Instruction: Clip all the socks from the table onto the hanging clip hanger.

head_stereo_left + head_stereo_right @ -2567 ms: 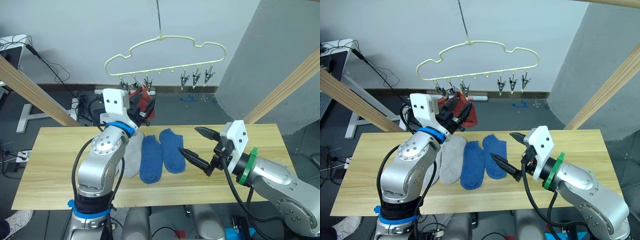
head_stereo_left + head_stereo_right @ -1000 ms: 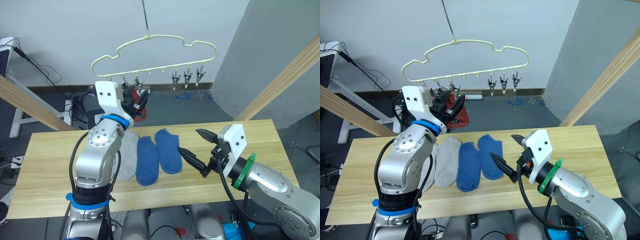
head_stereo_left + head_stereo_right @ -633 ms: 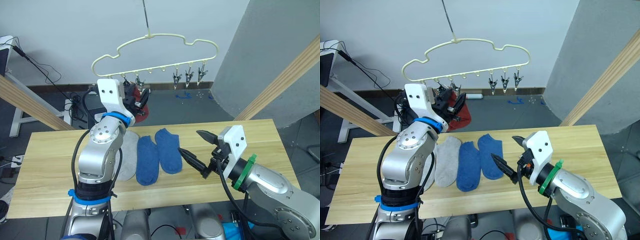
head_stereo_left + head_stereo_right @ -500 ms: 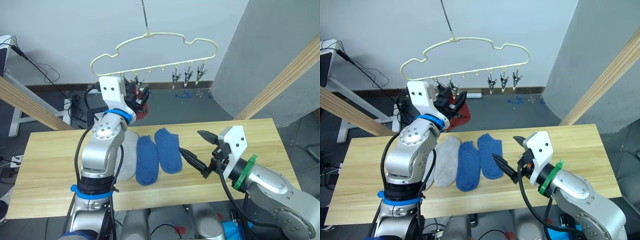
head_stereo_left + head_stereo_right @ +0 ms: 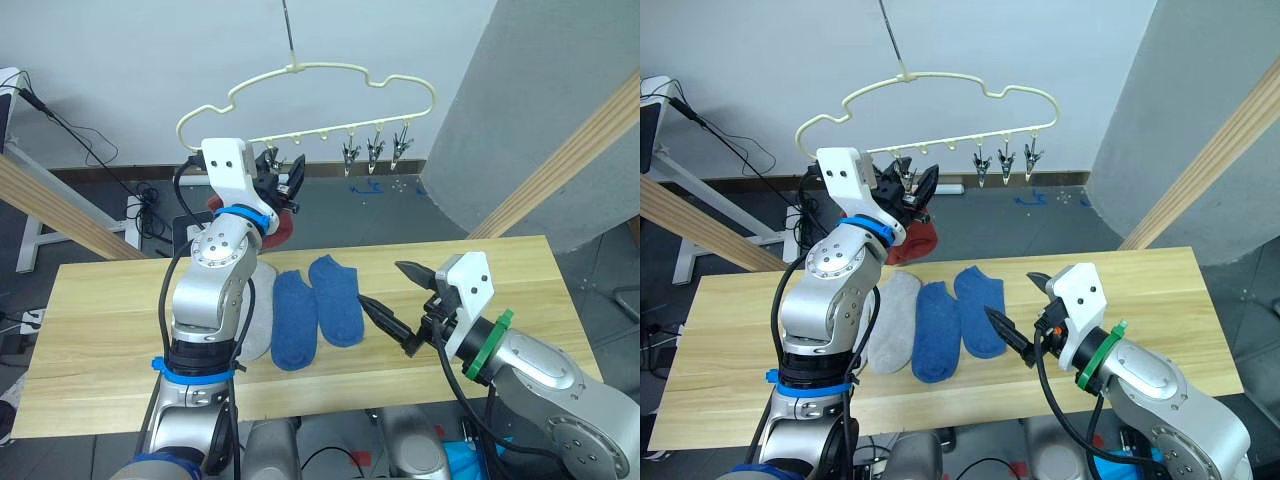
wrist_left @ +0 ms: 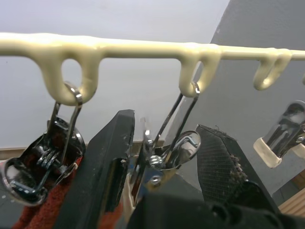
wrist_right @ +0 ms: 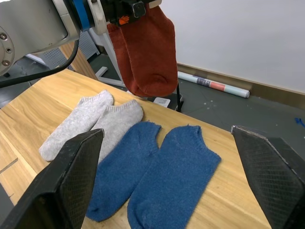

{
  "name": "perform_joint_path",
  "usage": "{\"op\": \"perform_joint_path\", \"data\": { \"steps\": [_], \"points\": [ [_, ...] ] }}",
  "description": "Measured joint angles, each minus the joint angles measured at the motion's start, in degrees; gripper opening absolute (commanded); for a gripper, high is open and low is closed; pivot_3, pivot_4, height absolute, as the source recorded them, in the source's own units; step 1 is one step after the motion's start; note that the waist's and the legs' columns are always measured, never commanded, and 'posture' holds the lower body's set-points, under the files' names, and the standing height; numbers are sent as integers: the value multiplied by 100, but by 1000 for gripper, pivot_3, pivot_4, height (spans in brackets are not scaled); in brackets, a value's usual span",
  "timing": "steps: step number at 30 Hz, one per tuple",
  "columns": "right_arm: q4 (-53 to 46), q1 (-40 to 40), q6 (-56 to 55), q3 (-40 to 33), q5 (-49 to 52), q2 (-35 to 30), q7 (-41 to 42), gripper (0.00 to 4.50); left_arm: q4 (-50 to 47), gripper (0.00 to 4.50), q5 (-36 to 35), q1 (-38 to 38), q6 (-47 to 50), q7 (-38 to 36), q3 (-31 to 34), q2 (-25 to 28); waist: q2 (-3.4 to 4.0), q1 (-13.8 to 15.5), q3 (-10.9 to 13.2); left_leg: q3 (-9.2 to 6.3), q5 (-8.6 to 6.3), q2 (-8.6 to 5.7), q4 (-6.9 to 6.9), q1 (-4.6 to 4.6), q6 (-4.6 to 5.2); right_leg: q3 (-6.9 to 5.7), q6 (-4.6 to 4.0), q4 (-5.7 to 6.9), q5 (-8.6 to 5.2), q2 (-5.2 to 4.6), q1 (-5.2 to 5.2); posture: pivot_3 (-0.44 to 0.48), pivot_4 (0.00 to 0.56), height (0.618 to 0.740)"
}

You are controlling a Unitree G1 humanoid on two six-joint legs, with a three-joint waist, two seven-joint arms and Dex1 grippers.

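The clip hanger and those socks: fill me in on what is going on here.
The left hand is up at the clip hanger, its fingers open around a metal clip, with rust red socks hanging just below. Two grey socks and two blue socks lie on the table. The right hand hovers open beside them.

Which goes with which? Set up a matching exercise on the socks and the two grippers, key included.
1 rust red socks
2 blue socks
3 left gripper
4 right gripper

A open above the table
B hanging from the clip hanger
C lying flat on the table
D raised to the hanger, fingers either side of a clip

Pairs: 1-B, 2-C, 3-D, 4-A
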Motion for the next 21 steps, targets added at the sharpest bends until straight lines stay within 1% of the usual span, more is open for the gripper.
{"op": "perform_joint_path", "data": {
  "steps": [10, 13, 16, 18, 21],
  "points": [
    [0, 116, -25, 66, -35, -3, 40, 4476, 41, 2315, -1, -46, 5, 132, 135, -23, 0, 0, 1, -1, 0, 0, -1, 0, 0, -1, 1, 0, 0, 0, 0, -358, 403, 740],
    [0, 128, -83, 94, -64, -2, 54, 4500, 26, 1798, -1, -45, 11, 146, 162, -23, 0, 0, 1, 0, 0, 0, -1, 0, 0, 0, 1, 0, -1, 0, 0, -357, 403, 740],
    [0, 153, -119, 137, -75, -2, 57, 4500, 12, 949, -1, -45, 15, 154, 163, -23, 0, 1, 1, -1, 0, 0, -1, 0, 0, -1, 1, 0, -1, 0, 0, -357, 403, 740],
    [0, 172, -122, 177, -85, -2, 57, 4500, 12, 488, 0, -46, 15, 154, 163, -23, 0, 1, 1, -1, 0, 0, -1, 0, 0, -1, 1, 0, -1, 0, 0, -357, 403, 740],
    [0, 172, -128, 182, -128, -1, 56, 4500, 12, 488, -1, -47, 15, 150, 163, -25, 0, 2, 1, 0, 0, 0, -1, 0, -1, 0, 1, 0, -1, 0, 0, -359, 402, 740]
  ]
}}
